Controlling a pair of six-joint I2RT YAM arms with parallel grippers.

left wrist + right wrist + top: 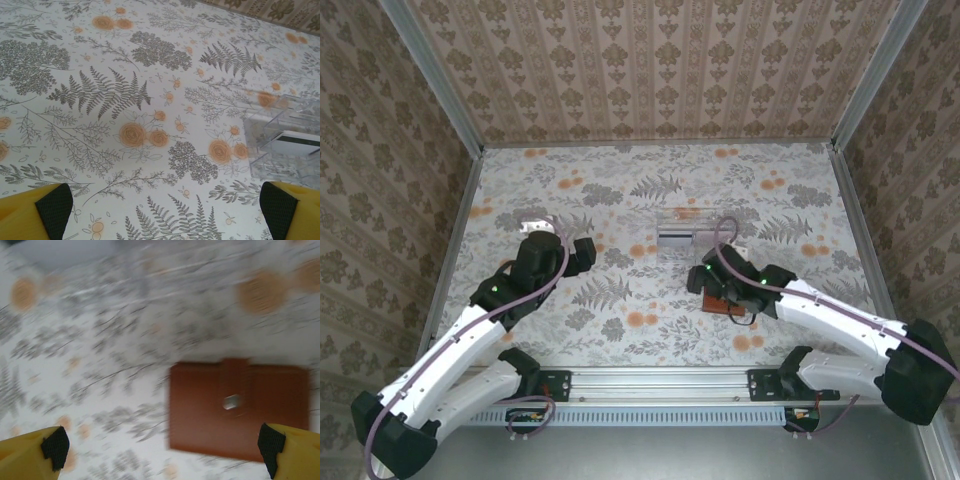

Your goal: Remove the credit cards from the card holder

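Card holder [237,407] lies shut beneath the wide-open right claw [163,447], lengthwise across its gap, well apart from the equally wide left claw [162,210].

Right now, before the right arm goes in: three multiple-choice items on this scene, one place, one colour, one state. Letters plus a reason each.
1. Where is the card holder?
A. flat on the table below the right gripper
B. at the table's far left corner
C. lifted clear of the table

2. What colour is its cover?
A. black
B. brown
C. green

3. What state is it in?
A. spread open
B. standing on edge
C. folded shut, strap across the front

Answers:
1 A, the right wrist view looks down on it lying flat.
2 B, the whole cover is brown.
3 C, the strap with its metal snap lies over the closed cover.
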